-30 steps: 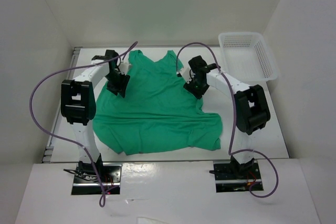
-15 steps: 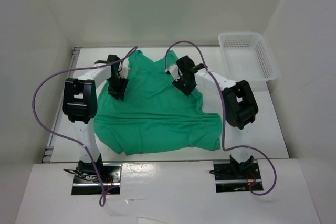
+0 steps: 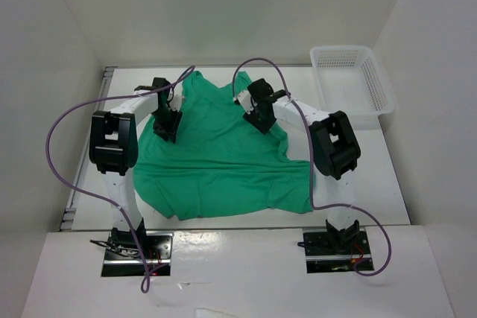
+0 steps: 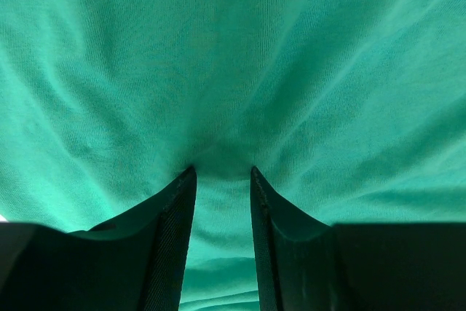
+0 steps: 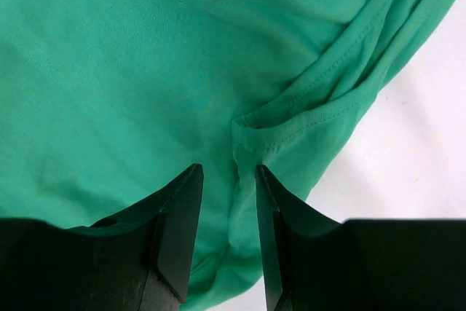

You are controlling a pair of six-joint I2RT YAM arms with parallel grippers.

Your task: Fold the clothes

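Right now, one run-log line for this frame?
task: fold T-shirt | state: spread out, not yet folded | left pincer: part-open, tips on T-shirt | right pincer: part-open, astride hemmed fold

The left arm (image 3: 125, 195) and the right arm (image 3: 335, 202) are built alike. Each has white tubular links joined by bulky black joint housings (image 3: 112, 143) with rounded corners. Each stands on a flat black base plate (image 3: 138, 247) with a few thin wires beside it. A slim purple cable (image 3: 51, 132) swings out from each arm in a wide, slack loop and trails back to its base. The left gripper (image 4: 222, 172) and the right gripper (image 5: 228, 169) each have two dark matt fingers (image 4: 171, 231). These are broad at the root and taper to narrow, blunt tips with bevelled inner faces.
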